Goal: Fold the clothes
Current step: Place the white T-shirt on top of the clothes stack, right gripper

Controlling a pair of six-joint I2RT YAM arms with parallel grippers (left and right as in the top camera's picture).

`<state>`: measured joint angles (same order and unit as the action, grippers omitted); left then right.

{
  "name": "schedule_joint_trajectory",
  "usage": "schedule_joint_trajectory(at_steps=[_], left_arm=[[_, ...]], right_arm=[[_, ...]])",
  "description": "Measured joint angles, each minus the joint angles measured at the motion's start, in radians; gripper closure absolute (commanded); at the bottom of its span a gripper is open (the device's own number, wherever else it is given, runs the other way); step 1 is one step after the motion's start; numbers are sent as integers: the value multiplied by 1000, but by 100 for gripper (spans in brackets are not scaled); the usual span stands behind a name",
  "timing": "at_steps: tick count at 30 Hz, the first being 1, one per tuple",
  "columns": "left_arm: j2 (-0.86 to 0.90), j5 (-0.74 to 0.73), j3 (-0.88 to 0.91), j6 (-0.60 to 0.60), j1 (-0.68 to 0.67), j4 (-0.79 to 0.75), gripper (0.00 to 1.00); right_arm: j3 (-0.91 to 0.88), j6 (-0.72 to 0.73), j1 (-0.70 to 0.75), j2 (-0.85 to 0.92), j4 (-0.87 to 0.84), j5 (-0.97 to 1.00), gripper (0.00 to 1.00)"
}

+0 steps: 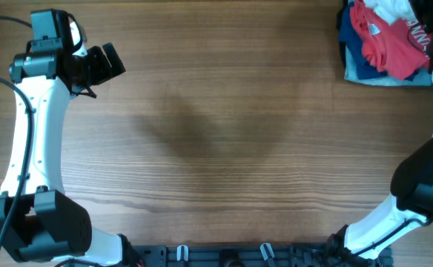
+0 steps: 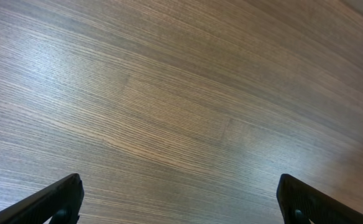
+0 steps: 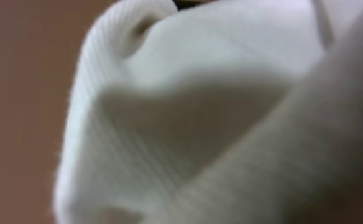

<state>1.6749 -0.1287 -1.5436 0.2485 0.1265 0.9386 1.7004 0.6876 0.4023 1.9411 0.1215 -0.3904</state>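
The white T-shirt (image 1: pixel 396 9) is showing only as a small bunched patch at the far right corner of the worktop (image 1: pixel 231 133), sitting on top of the clothes pile there; in the right wrist view its fabric (image 3: pixel 219 118) is filling nearly the whole picture, blurred and finely ribbed, pressed close against the camera. No lettering on it is showing. Just beside and under it a red garment (image 1: pixel 391 43) is lying crumpled, with white lettering on it too small to read, and under that, blue folded garments (image 1: pixel 361 59) are peeking out. The right claw is lying out of sight at the pile; it is closed down narrow, and what it is pinching cannot be told for sure. The left claw (image 1: pixel 107 62) is hovering at the far left over bare wood, its jaws standing wide and holding nothing.
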Motion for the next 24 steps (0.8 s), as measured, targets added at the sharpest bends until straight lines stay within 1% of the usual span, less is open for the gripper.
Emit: schedule_joint_trajectory(at_steps=[2,3,5,6,8,9,11,13,15,16,17,19,20,23,24], left_arm=[[6,0,0,0,0,0,0],[9,0,0,0,0,-1,0],[17,0,0,0,0,-1,0],[18,0,0,0,0,-3,0],[18,0,0,0,0,-5,0],[18,0,0,0,0,-6,0],[19,0,0,0,0,-7,0],[19,0,0,0,0,-10,0],[19,0,0,0,0,-12,0],[19,0,0,0,0,-13,0],[19,0,0,0,0,-18,0],[19,0,0,0,0,-23,0],[19,0,0,0,0,-24,0],[19,0,0,0,0,-26,0],[19,0,0,0,0,-27,0]], right_arm=[[0,5,13,23,26,5,96],[0,8,22,45,59,11,92],[-2,10,30,62,95,18,69],[-2,12,33,63,134,23,64],[-2,19,41,63,201,35,61],[-1,17,47,63,254,43,58],[-2,16,61,63,356,62,56],[-2,-2,79,63,425,71,51],[-2,-40,106,63,483,78,34],[-2,-66,119,63,510,79,29],[-2,-90,133,63,535,81,10],[-2,-150,157,63,571,85,5],[-2,-187,167,62,589,86,4],[-2,-283,194,57,650,98,5],[-2,-316,200,51,673,104,8]])
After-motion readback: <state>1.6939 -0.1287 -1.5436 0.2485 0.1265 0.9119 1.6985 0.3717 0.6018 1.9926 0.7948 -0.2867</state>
